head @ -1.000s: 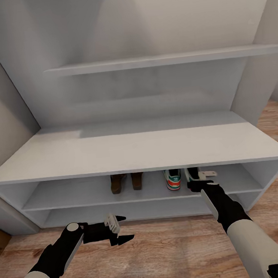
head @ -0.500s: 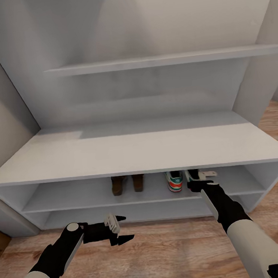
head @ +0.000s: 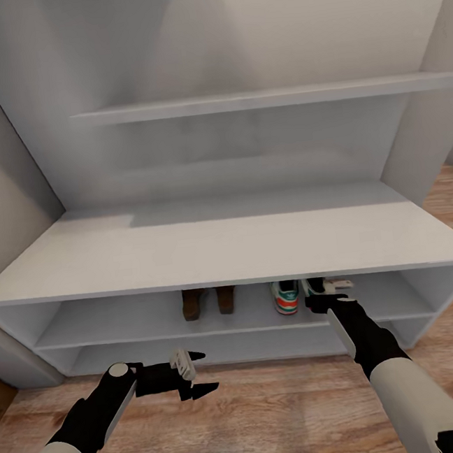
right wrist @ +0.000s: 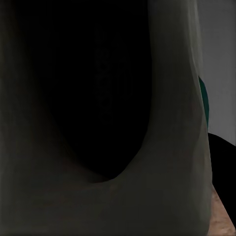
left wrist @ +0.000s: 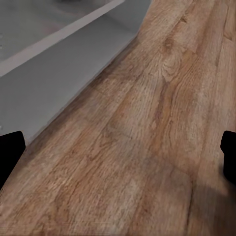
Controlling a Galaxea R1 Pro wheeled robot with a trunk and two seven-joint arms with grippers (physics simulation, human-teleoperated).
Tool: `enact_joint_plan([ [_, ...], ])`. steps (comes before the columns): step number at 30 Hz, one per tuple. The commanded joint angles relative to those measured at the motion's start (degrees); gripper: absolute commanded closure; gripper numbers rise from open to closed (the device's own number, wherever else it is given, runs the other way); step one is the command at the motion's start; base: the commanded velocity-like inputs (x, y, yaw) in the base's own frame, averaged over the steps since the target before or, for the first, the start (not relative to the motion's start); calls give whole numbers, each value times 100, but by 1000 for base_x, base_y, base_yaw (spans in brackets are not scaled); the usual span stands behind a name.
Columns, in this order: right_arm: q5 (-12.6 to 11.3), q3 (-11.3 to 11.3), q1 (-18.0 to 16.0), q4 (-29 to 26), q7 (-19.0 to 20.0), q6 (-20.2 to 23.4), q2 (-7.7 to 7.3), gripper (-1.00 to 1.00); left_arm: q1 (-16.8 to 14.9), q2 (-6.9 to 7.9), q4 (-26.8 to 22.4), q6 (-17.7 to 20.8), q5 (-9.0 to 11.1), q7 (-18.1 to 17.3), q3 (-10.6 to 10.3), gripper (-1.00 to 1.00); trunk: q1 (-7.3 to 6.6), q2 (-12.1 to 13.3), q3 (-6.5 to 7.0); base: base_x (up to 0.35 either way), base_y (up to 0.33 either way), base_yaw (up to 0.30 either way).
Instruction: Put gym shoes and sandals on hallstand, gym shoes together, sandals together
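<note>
Your left hand (head: 194, 374) hovers with its fingers spread wide over the corridor floor (head: 276, 411), just in front of the hallstand (head: 221, 244). On its upper low shelf the two sandals (head: 207, 302) stand side by side; right of them sits one gym shoe (head: 285, 297). Your right hand (head: 330, 293) is at the second gym shoe (head: 311, 286) beside it, and I cannot tell whether it grips.

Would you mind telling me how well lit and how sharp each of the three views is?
Head view: evenly lit, soft shade under the bench top where the sandals sit. Left wrist view: bright, floor grain sharp. Right wrist view: very dark, pressed close to a pale shoe, little detail.
</note>
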Motion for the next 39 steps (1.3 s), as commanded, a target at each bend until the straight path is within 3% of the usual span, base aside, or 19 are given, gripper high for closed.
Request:
enact_joint_plan([
  [1,-26,5,-2,-8,-25,28,-1,100,-5,6,-2,34,35,-4,-20,-100,0,-2,-5,201,0,0],
  [19,-26,1,-2,-15,-25,28,-1,100,-3,6,-2,34,35,-4,-20,-100,0,-2,-5,46,0,0],
  [20,-26,2,-2,-16,-25,28,-1,-100,-1,6,-2,34,35,-4,-20,-100,0,-2,-5,0,0,0],
  [39,-18,5,-2,-17,-25,28,-1,-100,-5,6,-2,34,35,-4,-20,-100,0,-2,-5,0,0,0],
])
